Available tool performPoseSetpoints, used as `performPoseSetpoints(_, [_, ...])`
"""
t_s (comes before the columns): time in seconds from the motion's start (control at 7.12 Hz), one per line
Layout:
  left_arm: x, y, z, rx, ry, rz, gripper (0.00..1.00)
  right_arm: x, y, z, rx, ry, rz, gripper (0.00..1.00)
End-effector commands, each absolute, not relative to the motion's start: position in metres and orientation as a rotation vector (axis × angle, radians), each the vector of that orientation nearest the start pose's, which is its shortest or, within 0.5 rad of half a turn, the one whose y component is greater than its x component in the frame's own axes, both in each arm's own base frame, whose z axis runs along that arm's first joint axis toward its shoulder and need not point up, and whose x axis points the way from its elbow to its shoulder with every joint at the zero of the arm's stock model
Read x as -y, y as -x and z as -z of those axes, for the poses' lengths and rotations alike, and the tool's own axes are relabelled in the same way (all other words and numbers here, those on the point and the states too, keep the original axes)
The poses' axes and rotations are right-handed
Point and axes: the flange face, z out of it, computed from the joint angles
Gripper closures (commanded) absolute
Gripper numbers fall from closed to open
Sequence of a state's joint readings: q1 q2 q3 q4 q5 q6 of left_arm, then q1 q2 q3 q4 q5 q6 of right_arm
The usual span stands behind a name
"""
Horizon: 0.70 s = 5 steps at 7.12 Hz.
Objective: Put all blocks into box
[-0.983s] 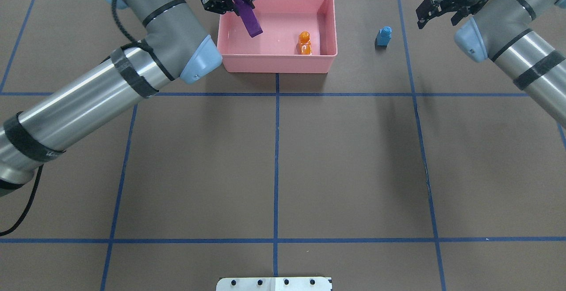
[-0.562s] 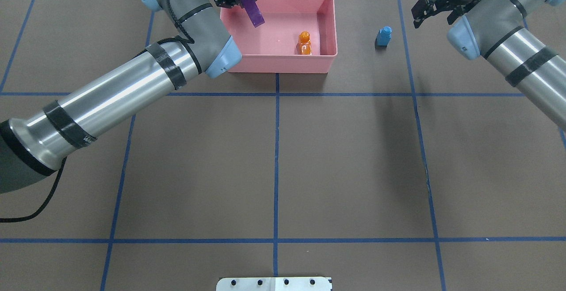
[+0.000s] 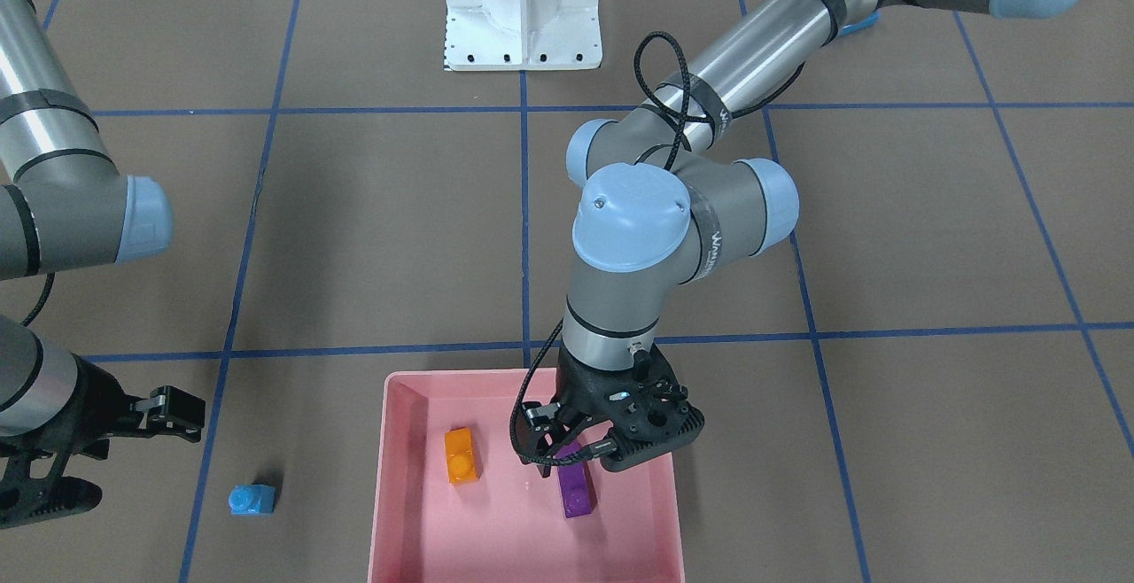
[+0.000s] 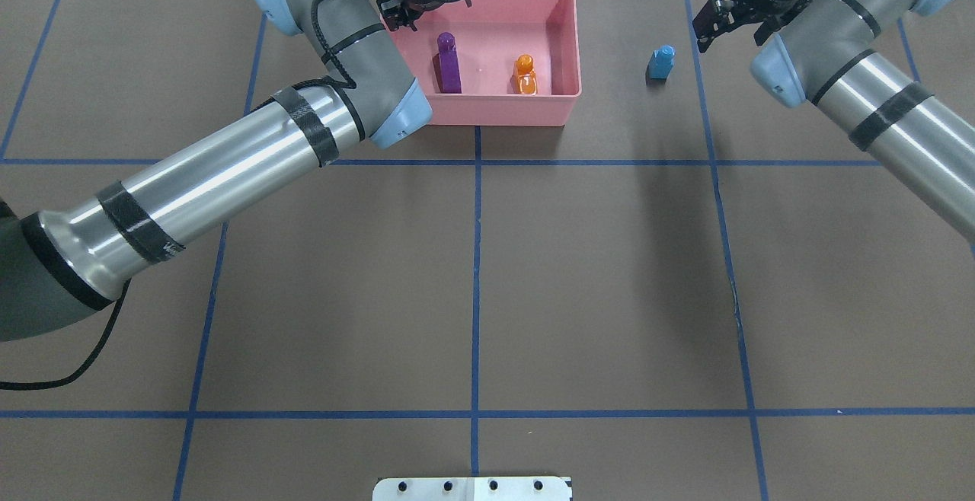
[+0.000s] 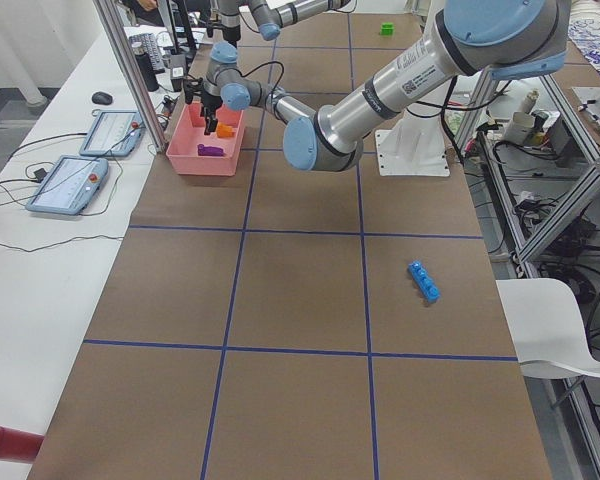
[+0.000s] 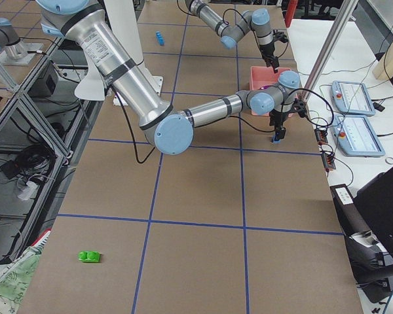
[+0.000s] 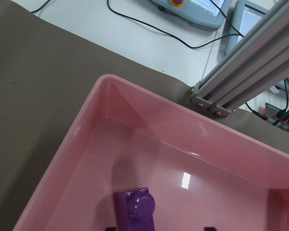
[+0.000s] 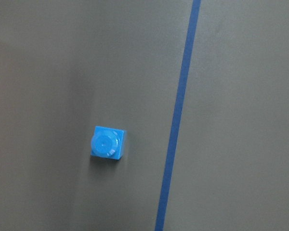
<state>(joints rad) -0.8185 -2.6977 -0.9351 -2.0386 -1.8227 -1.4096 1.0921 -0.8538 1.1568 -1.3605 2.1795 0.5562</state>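
Observation:
The pink box (image 4: 495,109) stands at the table's far edge. The orange block (image 4: 524,74) and the purple block (image 4: 449,65) lie on its floor. My left gripper (image 3: 576,450) hangs open just above the purple block (image 3: 576,487), apart from it. The left wrist view shows this block (image 7: 138,209) between the spread fingertips. The small blue one-stud block (image 4: 661,62) sits on the table right of the box. My right gripper (image 4: 735,17) is open and empty, above and beside it. The long blue block (image 5: 424,281) and the green block (image 6: 88,256) lie far off at the table's two ends.
The white metal base (image 3: 523,7) stands at the robot's side of the table. An aluminium post (image 7: 250,62) and control tablets (image 5: 80,180) are just past the box's far wall. Blue tape lines cross the brown table.
My left gripper has opened and let go of the purple block, which now lies on the box floor. My right gripper has moved left, closer to the small blue block.

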Motion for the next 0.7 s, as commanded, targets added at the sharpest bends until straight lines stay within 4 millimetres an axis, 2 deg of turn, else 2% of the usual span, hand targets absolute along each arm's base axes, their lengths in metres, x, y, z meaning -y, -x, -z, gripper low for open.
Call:
performPoseSetpoints(0.0, [0.692,-0.485,-0.161,-1.006,-0.199,0.315,0.00,0.751,0.333,-0.358,0.724,-0.140,0.016,0.01])
performPoseSetpoints(0.14, [0.686,-0.463,-0.190,-1.014,-0.195,0.292,0.00,0.757,0.354,-0.377,0.757,-0.179,-0.026,0.01])
performPoseSetpoints(0.28, [0.684,-0.454,-0.199,-1.010,-0.207,0.278,0.00,0.762,0.375,-0.403,0.757,-0.216,-0.083,0.01])
performPoseSetpoints(0.42, [0.684,-0.454,-0.200,-1.009,-0.206,0.279,0.00,0.764,0.387,-0.405,0.735,-0.221,-0.086,0.02])
performPoseSetpoints(0.56, [0.682,-0.455,-0.204,-1.007,-0.204,0.278,0.00,0.758,0.402,-0.409,0.711,-0.231,-0.080,0.09])
